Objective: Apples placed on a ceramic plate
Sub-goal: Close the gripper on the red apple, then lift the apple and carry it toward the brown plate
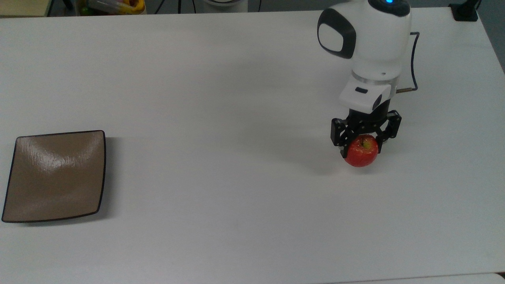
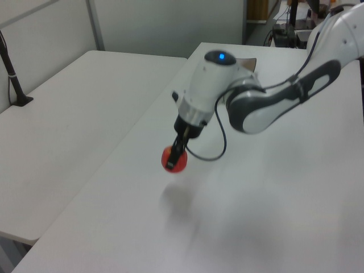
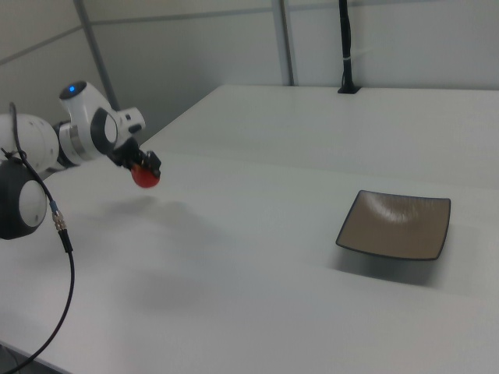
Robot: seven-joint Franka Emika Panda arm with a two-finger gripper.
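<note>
A small glossy red apple [image 1: 361,151] with a yellow-green patch at its stem hangs just above the white table [image 1: 221,118], held from above by my gripper [image 1: 363,146], which is shut on it. Its shadow lies on the table below. From the side, the apple [image 2: 174,160] sits under the gripper [image 2: 176,158] well clear of the surface, and it appears again as the apple [image 3: 145,178] in the gripper [image 3: 143,171]. The square tan-brown ceramic plate [image 1: 55,175] lies far off at the top view's left edge, bare; the plate [image 3: 396,225] is at the right view's right.
A black cable [image 1: 412,59] loops beside my wrist. A second white table [image 2: 68,125] adjoins at the left view's left. A black post base [image 1: 465,11] stands at the far right corner in the top view. Clutter [image 1: 112,6] lies beyond the far edge.
</note>
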